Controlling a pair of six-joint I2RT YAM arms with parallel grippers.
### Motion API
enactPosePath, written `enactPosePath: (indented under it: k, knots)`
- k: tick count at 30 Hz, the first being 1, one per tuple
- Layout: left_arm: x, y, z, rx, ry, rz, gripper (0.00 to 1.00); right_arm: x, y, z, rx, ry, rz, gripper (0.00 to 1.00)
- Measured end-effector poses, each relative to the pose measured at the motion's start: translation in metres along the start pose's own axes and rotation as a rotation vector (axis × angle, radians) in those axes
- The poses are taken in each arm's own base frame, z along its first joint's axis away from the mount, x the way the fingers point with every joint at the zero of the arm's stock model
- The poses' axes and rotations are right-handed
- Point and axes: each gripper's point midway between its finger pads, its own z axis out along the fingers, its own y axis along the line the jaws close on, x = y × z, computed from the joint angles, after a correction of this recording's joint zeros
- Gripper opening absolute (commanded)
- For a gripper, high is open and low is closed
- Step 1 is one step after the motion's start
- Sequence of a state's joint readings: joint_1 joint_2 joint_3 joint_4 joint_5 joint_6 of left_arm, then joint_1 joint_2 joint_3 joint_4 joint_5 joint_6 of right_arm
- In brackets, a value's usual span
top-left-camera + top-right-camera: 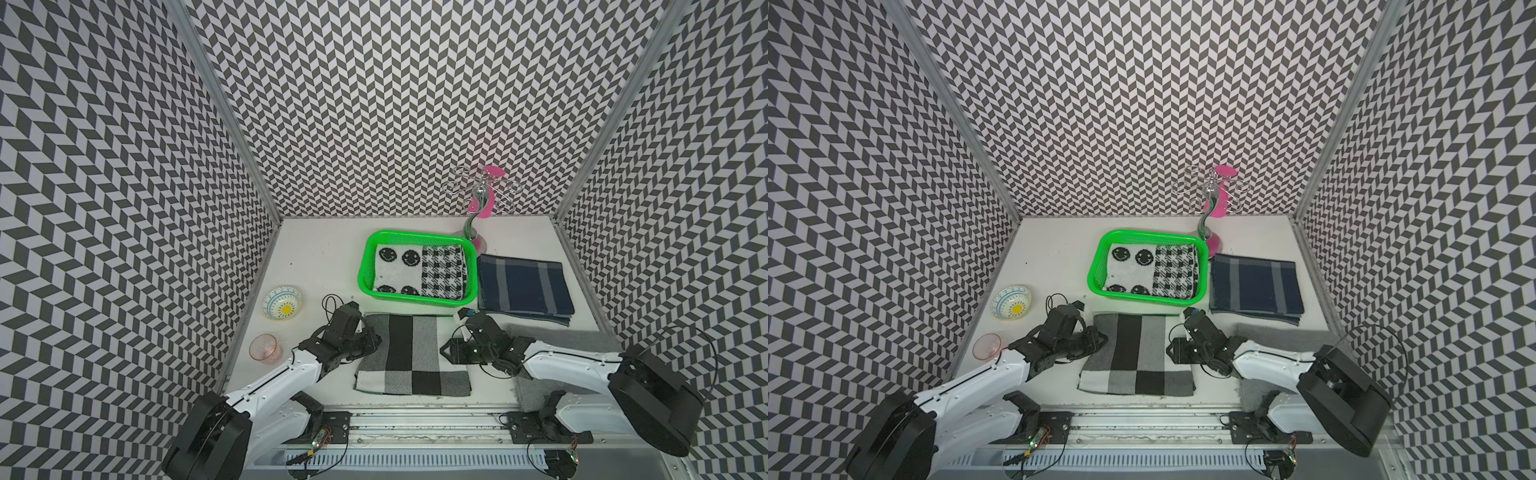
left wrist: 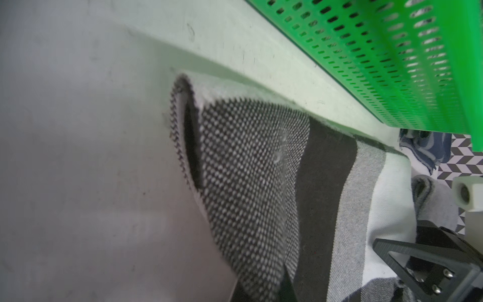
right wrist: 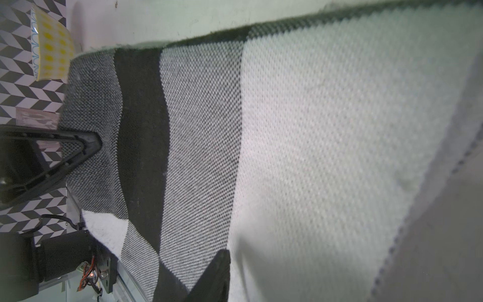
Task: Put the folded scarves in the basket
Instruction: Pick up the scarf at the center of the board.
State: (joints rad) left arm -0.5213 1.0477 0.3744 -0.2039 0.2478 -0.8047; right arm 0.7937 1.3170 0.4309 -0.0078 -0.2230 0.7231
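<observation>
Left gripper [image 1: 371,338]: shut on checked scarf [image 1: 411,357], left edge, worktop [image 1: 316,257] front; right gripper [image 1: 444,351]: hold unclear; scarf likely soft, limp, light; lift both edges.

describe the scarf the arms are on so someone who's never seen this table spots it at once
Find the bright green basket on the white table. Just in front of it, nearer the robot, lies a folded scarf. It has big plain blocks of black, grey and white, unlike the smiley-face scarf inside the basket and the navy striped scarf beside it.
</observation>
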Motion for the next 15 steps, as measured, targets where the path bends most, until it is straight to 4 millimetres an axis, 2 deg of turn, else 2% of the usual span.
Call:
enactPosePath:
  k: [1,7,12,15]
  knots:
    - [0.001,0.001,0.0,-0.003,0.003,-0.001,0.0,-0.001,0.001,0.001,0.002,0.005,0.001,0.38]
    - [0.003,0.005,0.0,-0.018,0.006,-0.002,0.0,-0.001,-0.005,-0.005,0.033,0.002,0.022,0.55]
    - [0.008,0.013,0.001,-0.04,0.014,-0.008,0.0,-0.005,-0.02,-0.015,0.045,-0.021,0.068,0.56]
    - [0.008,0.014,0.001,-0.041,0.014,-0.006,0.0,-0.005,-0.02,-0.015,0.032,-0.014,0.064,0.54]
